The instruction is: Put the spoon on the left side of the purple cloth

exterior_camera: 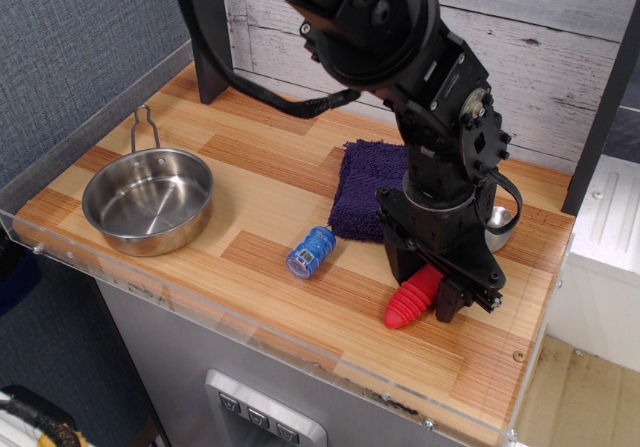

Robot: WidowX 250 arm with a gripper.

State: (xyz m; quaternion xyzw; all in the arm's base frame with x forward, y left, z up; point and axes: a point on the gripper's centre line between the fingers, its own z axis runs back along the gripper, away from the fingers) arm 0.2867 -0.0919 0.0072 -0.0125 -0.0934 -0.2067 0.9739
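Note:
The spoon lies at the front right of the table, its ribbed red handle (403,307) pointing to the front left. Its silver bowl (498,217) is mostly hidden behind the arm. My gripper (427,284) is low over the handle's upper part. One black finger (399,260) stands on the handle's left and the other on its right, with the jaws open around it. The purple cloth (364,187) lies just behind and left of the gripper, its right part hidden by the arm.
A small blue cylinder (311,251) lies on its side left of the spoon, in front of the cloth. A steel pan (148,200) sits at the left. A clear rim (250,332) runs along the front edge. A black post (207,37) stands at the back.

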